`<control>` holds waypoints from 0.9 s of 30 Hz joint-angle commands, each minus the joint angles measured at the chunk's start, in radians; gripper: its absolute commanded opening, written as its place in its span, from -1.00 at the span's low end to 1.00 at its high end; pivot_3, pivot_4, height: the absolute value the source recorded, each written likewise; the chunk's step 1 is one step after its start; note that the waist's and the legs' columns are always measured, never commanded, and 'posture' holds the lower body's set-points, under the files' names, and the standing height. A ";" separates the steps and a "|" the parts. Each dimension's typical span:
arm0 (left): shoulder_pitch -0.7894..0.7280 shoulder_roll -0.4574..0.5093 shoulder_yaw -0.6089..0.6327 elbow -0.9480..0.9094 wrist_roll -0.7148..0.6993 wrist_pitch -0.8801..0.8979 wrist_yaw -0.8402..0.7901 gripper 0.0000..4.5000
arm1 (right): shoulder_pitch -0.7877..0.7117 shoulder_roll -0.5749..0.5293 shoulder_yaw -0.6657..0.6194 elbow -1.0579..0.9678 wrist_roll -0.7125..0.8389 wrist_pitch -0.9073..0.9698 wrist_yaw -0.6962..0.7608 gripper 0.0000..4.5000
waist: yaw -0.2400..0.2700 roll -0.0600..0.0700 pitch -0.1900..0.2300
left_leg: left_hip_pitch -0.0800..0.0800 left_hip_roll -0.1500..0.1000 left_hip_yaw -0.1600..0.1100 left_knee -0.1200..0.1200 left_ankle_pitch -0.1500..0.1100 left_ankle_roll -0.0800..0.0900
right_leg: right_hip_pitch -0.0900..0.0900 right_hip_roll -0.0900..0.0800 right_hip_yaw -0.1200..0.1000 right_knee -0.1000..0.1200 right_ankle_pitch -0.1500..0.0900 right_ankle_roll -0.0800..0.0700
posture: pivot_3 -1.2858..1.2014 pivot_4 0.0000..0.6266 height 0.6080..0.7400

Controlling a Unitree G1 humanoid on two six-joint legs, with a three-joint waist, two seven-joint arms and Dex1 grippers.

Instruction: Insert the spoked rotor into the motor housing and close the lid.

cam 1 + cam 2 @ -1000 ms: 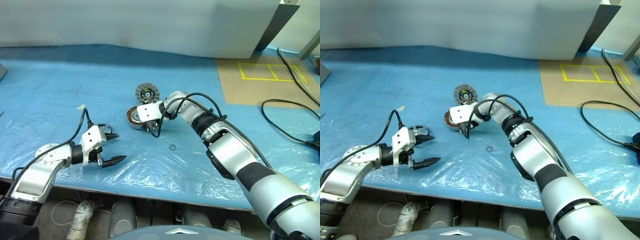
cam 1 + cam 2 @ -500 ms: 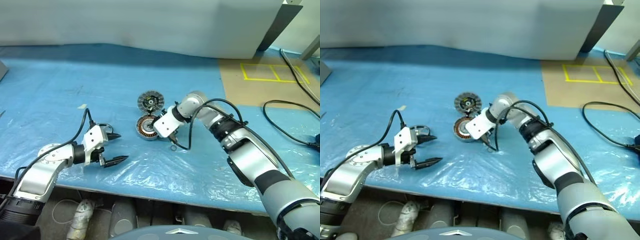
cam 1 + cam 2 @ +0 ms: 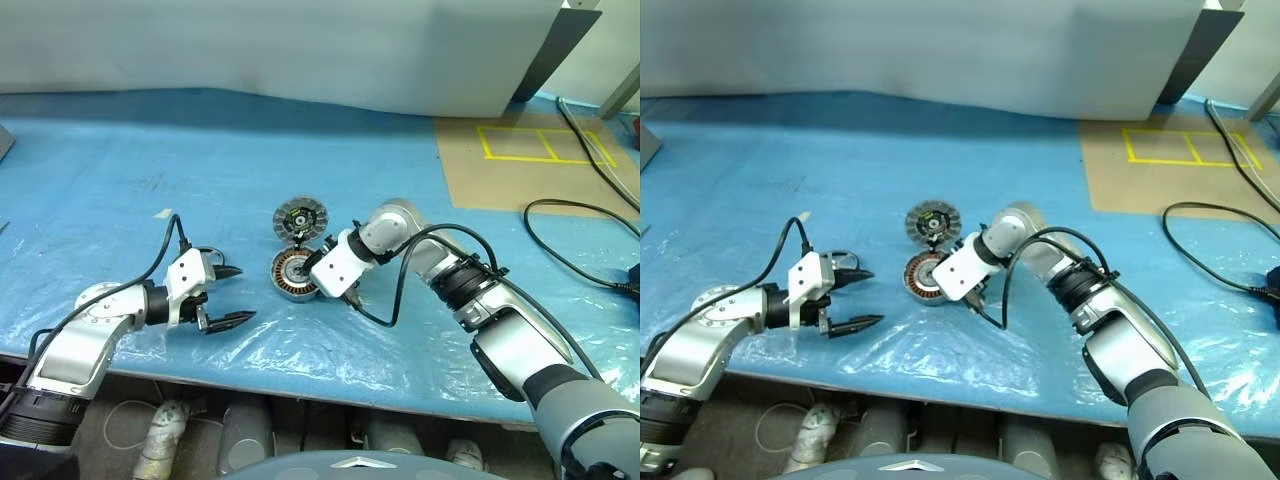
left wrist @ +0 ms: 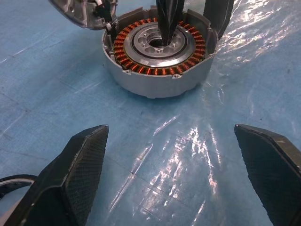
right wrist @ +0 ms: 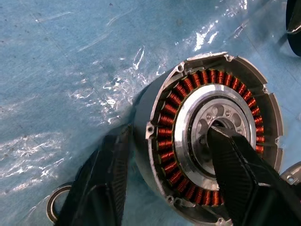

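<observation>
The motor housing [image 3: 293, 273], a grey cup with copper windings, lies open side up on the blue sheet. Inside the copper ring sits a silver-white wheel [image 5: 184, 141] with small holes round its hub, which I take for the spoked rotor. The lid [image 3: 300, 218] lies just behind the housing, its black centre and yellow mark facing up and its rim against the housing. My right gripper [image 5: 169, 136] is open and straddles the housing's wall, one finger [image 5: 235, 174] in the hub bore and the other outside. My left gripper [image 3: 243, 294] hovers open to the housing's left, holding nothing.
A small metal ring [image 5: 54, 207] lies on the sheet beside the housing. A cardboard sheet with yellow tape squares [image 3: 530, 160] covers the back right. Black cables [image 3: 570, 240] trail at the right. The table's front edge [image 3: 300, 385] runs close below both arms.
The right arm drew back toward me and its wrist rolled. The housing slid a little rightward with it and now sits straight in front of the lid. The left arm kept still.
</observation>
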 commanded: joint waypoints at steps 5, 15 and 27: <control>-0.025 0.015 -0.001 -0.004 0.001 -0.010 -0.022 1.00 | 0.004 -0.028 -0.048 -0.135 0.088 0.110 0.019 0.77 | 0.000 0.000 0.000 | 0.000 0.000 0.000 0.000 0.000 0.000 | 0.000 0.000 0.000 0.000 0.000 0.000 | 0.03 -0.52 1.00; -0.004 0.011 0.002 -0.046 -0.028 0.018 -0.038 1.00 | 0.197 -0.201 -0.326 -0.600 0.344 0.668 -0.044 0.77 | 0.016 -0.001 0.000 | 0.000 0.000 0.000 -0.001 0.000 0.000 | 0.001 0.000 0.000 -0.001 0.000 0.000 | 0.03 -0.52 1.00; -0.025 -0.025 -0.013 -0.105 -0.090 0.128 -0.013 1.00 | 0.639 -0.043 -0.492 -0.864 0.528 1.138 -0.447 0.77 | 0.020 -0.001 0.000 | 0.017 -0.001 0.007 -0.006 -0.001 -0.001 | 0.007 0.000 0.010 -0.001 0.000 0.001 | 0.03 -0.52 1.00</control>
